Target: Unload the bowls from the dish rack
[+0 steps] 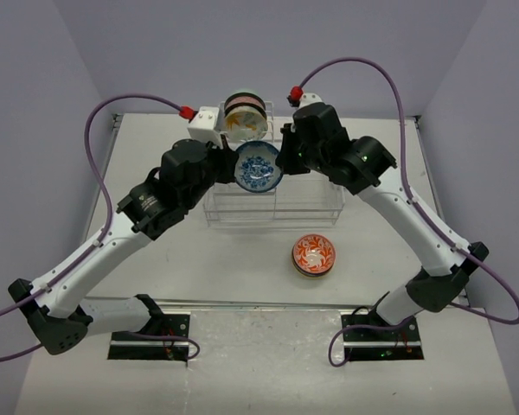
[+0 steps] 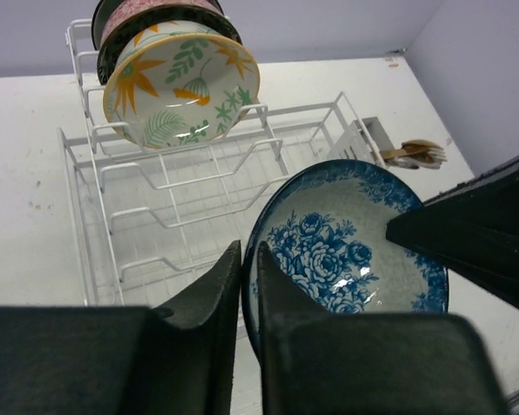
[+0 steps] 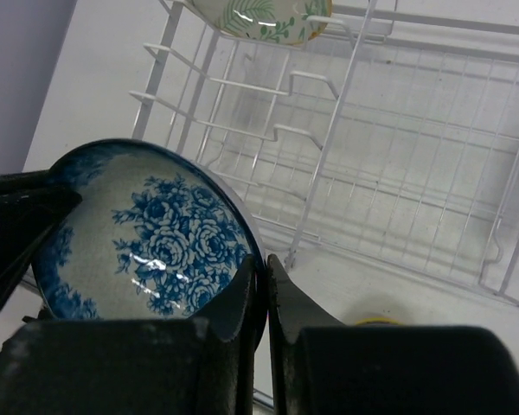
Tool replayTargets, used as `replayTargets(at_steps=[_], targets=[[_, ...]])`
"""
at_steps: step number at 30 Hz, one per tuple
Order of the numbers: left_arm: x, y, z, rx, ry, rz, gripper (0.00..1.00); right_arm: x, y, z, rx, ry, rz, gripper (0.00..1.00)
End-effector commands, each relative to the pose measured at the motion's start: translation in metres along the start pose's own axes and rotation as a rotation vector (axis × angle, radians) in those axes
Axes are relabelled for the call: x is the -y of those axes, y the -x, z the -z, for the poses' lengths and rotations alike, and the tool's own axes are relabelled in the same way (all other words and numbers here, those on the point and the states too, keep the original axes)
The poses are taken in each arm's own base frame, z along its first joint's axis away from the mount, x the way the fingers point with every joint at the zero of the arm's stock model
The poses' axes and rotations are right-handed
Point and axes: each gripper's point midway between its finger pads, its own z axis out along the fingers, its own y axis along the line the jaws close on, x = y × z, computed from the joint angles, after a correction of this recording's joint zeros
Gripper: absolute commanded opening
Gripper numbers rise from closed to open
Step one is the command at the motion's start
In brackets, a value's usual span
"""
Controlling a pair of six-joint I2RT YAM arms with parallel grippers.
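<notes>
Top external view puts the blue floral bowl [image 1: 258, 166] at mid-frame, raised above the dish rack [image 1: 316, 210], with both my arms meeting on it. My left gripper [image 1: 234, 164] has its jaws closed onto the bowl's left rim, and my right gripper [image 1: 282, 161] is pinched onto the opposite rim. Both wrist views agree, each showing the blue rim running up between my dark fingers at lower centre. So the bowl lies directly between my two grippers, tilted on edge, its patterned inside turned up toward the overhead camera.

A red-orange bowl [image 1: 313, 254] sits on the table [image 1: 199, 251] below the rack in the frame, right of centre and nearer my right arm. I judge the right arm better placed to carry the blue bowl down beside it, once the left lets go. A yellow floral bowl [image 1: 245, 128] stands in the rack's far slots at upper centre.
</notes>
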Motion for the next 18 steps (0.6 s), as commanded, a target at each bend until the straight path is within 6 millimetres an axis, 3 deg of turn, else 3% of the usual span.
replayTargets(at_steps=[1, 3, 5, 6, 8, 12, 13, 16, 18], targets=[[0.009, 0.066, 0.033, 0.208, -0.049, 0.105, 0.16, 0.008, 0.012, 0.023, 0.072, -0.003, -0.032, 0.0], [0.003, 0.076, 0.041, 0.244, -0.03, 0.113, 0.65, 0.011, 0.01, 0.035, 0.079, 0.014, -0.039, 0.0], [-0.006, 0.087, 0.053, 0.278, 0.002, 0.109, 0.82, 0.016, 0.0, 0.043, 0.069, 0.02, -0.042, 0.0], [-0.009, 0.091, 0.057, 0.289, 0.012, 0.113, 1.0, 0.018, -0.004, 0.045, 0.064, 0.019, -0.045, 0.0], [-0.018, 0.101, 0.072, 0.322, 0.036, 0.11, 1.0, 0.024, -0.019, 0.046, 0.036, 0.016, -0.045, 0.0], [-0.034, 0.098, 0.092, 0.343, 0.065, 0.105, 1.0, 0.036, -0.044, 0.065, 0.02, 0.035, -0.062, 0.0], [-0.042, 0.089, 0.1, 0.336, 0.073, 0.095, 1.0, 0.039, -0.051, 0.067, 0.011, 0.035, -0.063, 0.0], [-0.066, 0.063, 0.114, 0.315, 0.131, 0.09, 1.0, 0.065, -0.097, 0.065, -0.049, -0.019, -0.076, 0.0], [-0.076, 0.049, 0.12, 0.299, 0.149, 0.091, 1.0, 0.075, -0.112, 0.066, -0.06, -0.029, -0.09, 0.0]])
